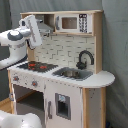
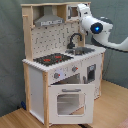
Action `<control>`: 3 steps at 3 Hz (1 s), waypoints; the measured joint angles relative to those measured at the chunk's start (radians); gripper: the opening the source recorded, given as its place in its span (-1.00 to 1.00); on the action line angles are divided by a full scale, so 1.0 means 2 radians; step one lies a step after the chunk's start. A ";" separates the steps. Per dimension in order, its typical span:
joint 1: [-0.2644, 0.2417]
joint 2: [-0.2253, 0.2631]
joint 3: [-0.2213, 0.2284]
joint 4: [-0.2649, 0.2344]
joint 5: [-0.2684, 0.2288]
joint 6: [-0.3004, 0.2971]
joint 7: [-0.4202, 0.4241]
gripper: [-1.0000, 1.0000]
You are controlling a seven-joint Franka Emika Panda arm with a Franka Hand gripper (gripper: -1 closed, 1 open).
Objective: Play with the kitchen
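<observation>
Grey cloth hangs behind everything, and in front of it we've got the kitchen (image 1: 65,75), tall, light wood and white panels, filling the middle of both exterior views. Starting at the first exterior view's left: the white arm (image 1: 12,42) reaches in from the edge, and its gripper (image 1: 31,25) sits up high, right at the left end of the grey hood (image 1: 46,28), above the stovetop (image 1: 32,66). Those jaws are spread. Red rings show on the black stovetop, well below the gripper. Moving right, we pass the tiled backsplash, then the sink (image 1: 74,74) with its curved black faucet (image 1: 85,59), and above them a microwave panel (image 1: 72,22) set in the top shelf. Down low, a rounded white arm segment (image 1: 17,121) crowds the bottom left corner, partly covering the cabinet base.

Now the second exterior view, left to right: the grey hood (image 2: 48,21) comes first, the stovetop (image 2: 52,59) beneath it, knobs on the front, and the windowed oven door (image 2: 69,102) standing slightly ajar. Further right, the faucet (image 2: 75,40), then the arm's head with a blue light (image 2: 95,27) covering the upper right corner of the kitchen. Wooden floor (image 2: 112,107) runs along the bottom.
</observation>
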 joint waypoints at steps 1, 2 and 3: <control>0.036 0.000 -0.005 -0.023 0.000 -0.027 -0.005 1.00; 0.071 0.001 -0.011 -0.043 0.003 -0.057 -0.012 1.00; 0.111 0.006 -0.014 -0.063 0.016 -0.099 -0.019 1.00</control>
